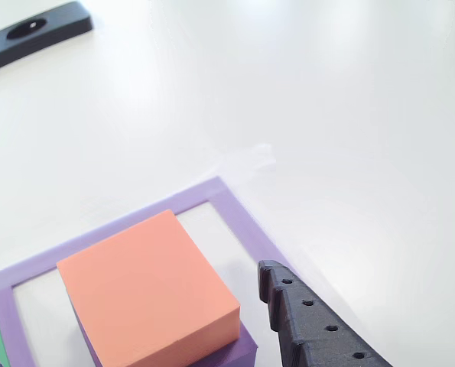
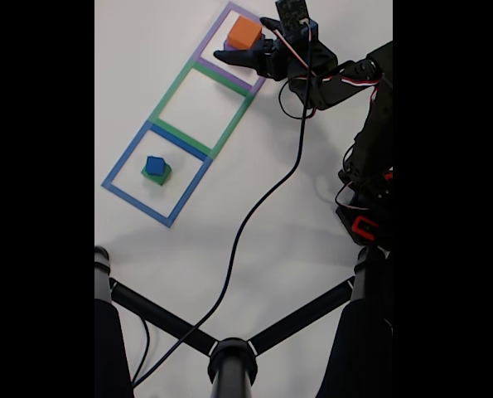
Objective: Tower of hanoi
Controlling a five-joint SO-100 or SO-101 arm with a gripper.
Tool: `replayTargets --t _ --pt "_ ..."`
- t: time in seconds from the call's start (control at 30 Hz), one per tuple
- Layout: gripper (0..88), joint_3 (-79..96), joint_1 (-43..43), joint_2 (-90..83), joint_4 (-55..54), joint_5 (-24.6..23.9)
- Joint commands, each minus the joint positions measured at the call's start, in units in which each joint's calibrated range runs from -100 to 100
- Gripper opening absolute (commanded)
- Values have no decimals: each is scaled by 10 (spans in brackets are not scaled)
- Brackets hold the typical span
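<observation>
Orange cube [image 1: 147, 294]: it sits on top of the purple cube [image 1: 242, 353], inside the purple square [image 1: 235, 210] at the far end of the row.
Other cubes: the small blue cube [image 2: 154, 165] sits on the green cube [image 2: 157, 175], inside the blue square [image 2: 122, 162] at the near end.
End effector [image 2: 239, 56]: right beside the orange stack; it is wide open and holds nothing.
Risk: a finger [image 1: 307, 317] may bump the stack and knock the orange cube off onto the bench [image 1: 349, 122].
Arm: it reaches in from the right, stretched low toward the far square.
</observation>
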Motion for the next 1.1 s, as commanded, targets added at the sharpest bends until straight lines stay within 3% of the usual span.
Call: replayTargets --t 0.0,0.2,1.07 --pt "418 -20 -10 -2 -16 10" --pt "328 -19 -14 0 -16 10" --pt "177 7 -24 3 -36 10"
